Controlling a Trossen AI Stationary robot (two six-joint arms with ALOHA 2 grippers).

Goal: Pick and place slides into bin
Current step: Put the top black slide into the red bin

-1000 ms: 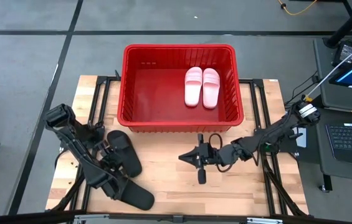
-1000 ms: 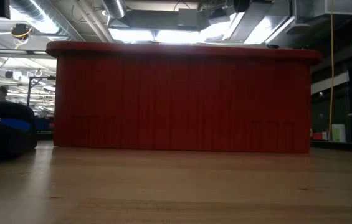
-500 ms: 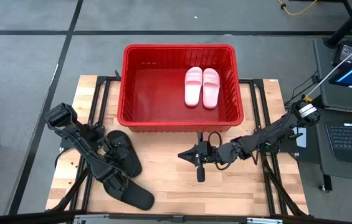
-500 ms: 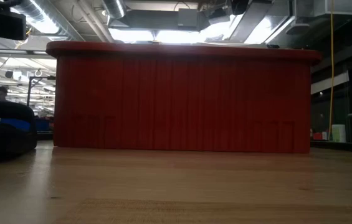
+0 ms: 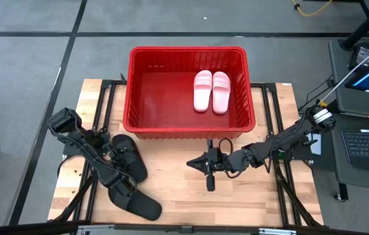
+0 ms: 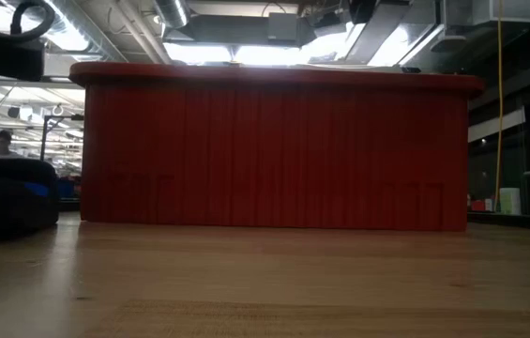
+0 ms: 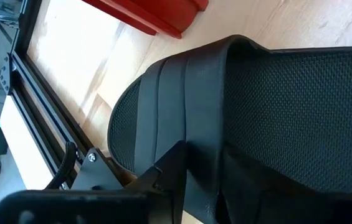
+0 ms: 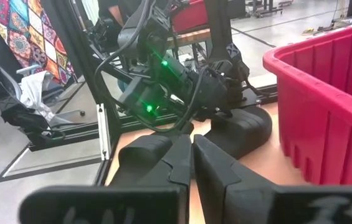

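Black slide (image 7: 275,99) sitting right at your left gripper (image 5: 122,185) fingers, grip unclear; right gripper (image 5: 197,164) fingers pressed together, idling mid-table.

The bin (image 5: 187,124) is solid red, its slotted walls the same red as its rim. Inside lies a light pink pair of slides (image 5: 211,91). Two black slides (image 5: 130,159) lie near the worktop's front left corner, one showing a fine mesh texture (image 7: 300,118). The wooden worktop (image 5: 177,189) is pale tan, in planks.
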